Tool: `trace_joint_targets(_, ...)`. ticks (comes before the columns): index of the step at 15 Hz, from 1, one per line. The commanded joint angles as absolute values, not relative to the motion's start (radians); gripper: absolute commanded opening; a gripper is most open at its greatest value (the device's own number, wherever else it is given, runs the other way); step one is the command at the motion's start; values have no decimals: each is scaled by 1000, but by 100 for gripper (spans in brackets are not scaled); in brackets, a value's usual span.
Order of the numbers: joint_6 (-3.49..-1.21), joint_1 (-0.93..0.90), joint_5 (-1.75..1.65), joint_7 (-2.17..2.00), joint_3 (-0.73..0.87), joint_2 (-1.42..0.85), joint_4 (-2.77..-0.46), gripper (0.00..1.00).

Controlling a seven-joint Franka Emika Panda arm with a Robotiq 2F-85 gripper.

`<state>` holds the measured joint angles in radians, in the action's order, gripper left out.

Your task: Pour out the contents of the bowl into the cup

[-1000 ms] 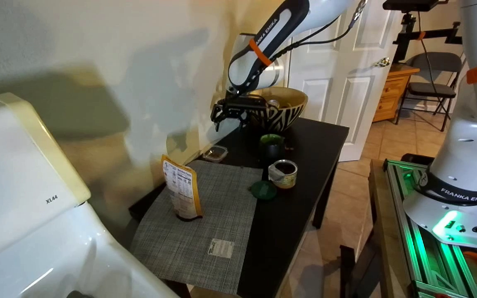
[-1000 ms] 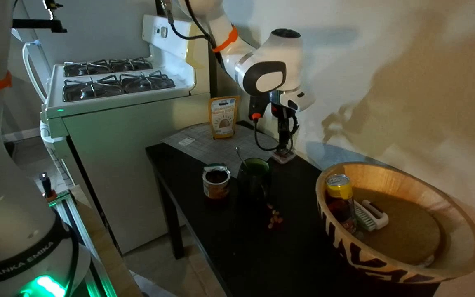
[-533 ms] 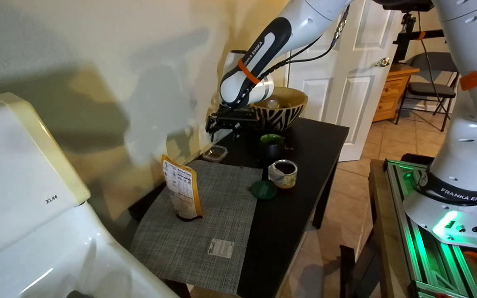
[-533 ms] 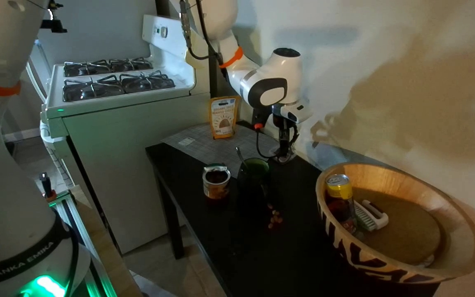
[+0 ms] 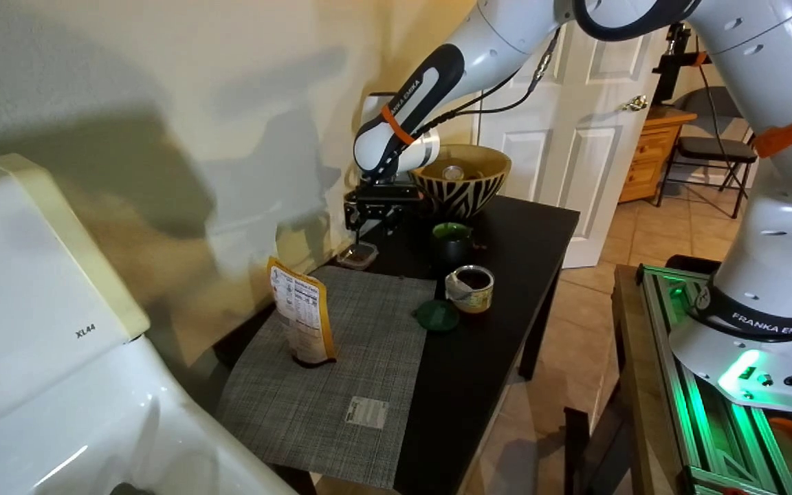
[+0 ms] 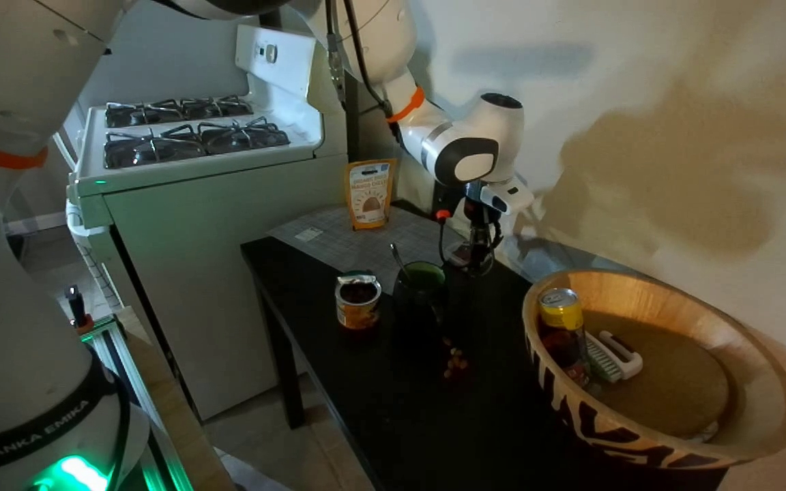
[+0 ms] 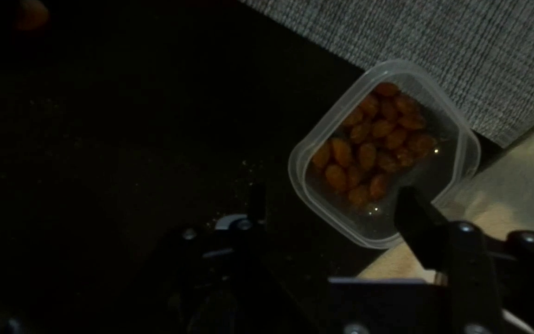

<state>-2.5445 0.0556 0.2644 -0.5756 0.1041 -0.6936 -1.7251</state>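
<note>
A small clear plastic container holds brown, almond-like pieces. It sits on the black table against the wall, and shows in both exterior views, partly hidden by the gripper in one of them. A dark mug with a green inside stands apart from it; it also shows in an exterior view with a spoon in it. My gripper is partly open and empty, low by the container. In the wrist view its right finger overlaps the container's near corner; the left finger is over bare table.
An opened can and a green lid are near the mug. A yellow-edged pouch stands on the grey mat. A large wooden bowl with a can and brush stands at the table's end. Loose pieces lie near the mug.
My gripper has come down toward the table beside the container and shifted slightly sideways, starting to close. The container, mug and other objects have not moved.
</note>
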Motion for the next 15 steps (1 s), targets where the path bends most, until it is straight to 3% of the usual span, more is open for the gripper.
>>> trace_joint_targets(1,-2471,63,272,-571,110,-756,-1635,63)
trace_joint_targets(2,-2459,64,273,-570,109,-764,-1626,56)
trace_joint_targets(3,-2447,62,270,-572,111,-772,-1614,58)
trace_joint_targets(4,-2438,60,269,-575,112,-780,-1608,47)
trace_joint_targets(9,-2427,55,271,-580,110,-812,-1581,34)
trace_joint_targets(13,-2416,51,271,-582,109,-827,-1567,0)
trace_joint_targets(15,-2396,48,268,-580,107,-823,-1557,0)
